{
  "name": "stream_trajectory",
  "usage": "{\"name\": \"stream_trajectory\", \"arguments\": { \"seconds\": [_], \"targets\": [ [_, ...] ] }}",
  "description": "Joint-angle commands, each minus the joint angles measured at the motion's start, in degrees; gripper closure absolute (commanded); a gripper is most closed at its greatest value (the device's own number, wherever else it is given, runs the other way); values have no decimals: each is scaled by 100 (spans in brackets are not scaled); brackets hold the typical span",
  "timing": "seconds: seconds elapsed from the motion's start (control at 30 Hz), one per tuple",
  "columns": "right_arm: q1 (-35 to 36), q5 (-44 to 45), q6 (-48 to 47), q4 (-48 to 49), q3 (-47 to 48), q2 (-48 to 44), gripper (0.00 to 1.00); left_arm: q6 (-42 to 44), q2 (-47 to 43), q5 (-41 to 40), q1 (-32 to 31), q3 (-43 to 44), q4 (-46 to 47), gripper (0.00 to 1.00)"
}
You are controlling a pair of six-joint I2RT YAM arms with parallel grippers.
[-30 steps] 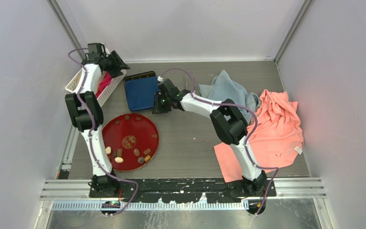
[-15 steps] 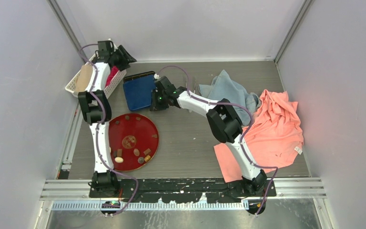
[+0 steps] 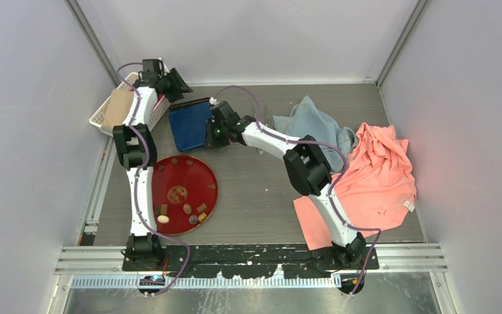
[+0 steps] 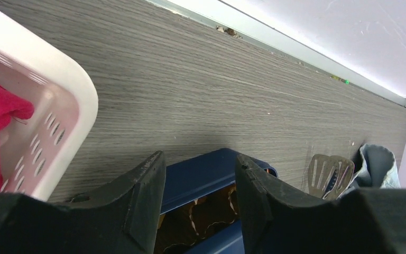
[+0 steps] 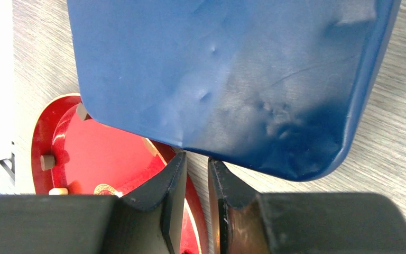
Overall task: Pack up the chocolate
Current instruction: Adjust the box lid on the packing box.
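About ten small brown, tan and cream chocolate pieces (image 3: 187,209) show on the one round red plate (image 3: 189,183) at lower left, six low and three by its upper rim. The right fingers (image 5: 172,180) pinch the single dark blue plastic lid (image 5: 217,79) at upper centre. The left fingers (image 4: 142,196) stand apart and empty beside it.

A lab test booth; plain white walls (image 3: 255,39) and metal rails (image 3: 412,257) enclose a grey table (image 3: 255,203); left arm (image 3: 137,190) and right arm (image 3: 337,212) bolted at its edge.

Chocolate (image 3: 163,218) too small from above for shapes — red plate (image 5: 111,153) clear of the blue lid (image 5: 217,79).
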Motion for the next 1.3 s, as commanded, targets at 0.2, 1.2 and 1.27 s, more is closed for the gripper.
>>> {"name": "stream_trajectory", "arguments": {
  "seconds": [0.2, 1.2, 1.27],
  "targets": [
    [0, 4, 139, 271, 352, 60, 72, 343, -61, 279, 3, -60, -270, 49],
    [-200, -25, 362, 311, 1155, 339, 70, 597, -446, 657, 3, -806, -341, 50],
    [-203, -9, 333, 346, 1083, 212, 70, 581, -459, 709, 3, -814, -356, 50]
  ]
}}
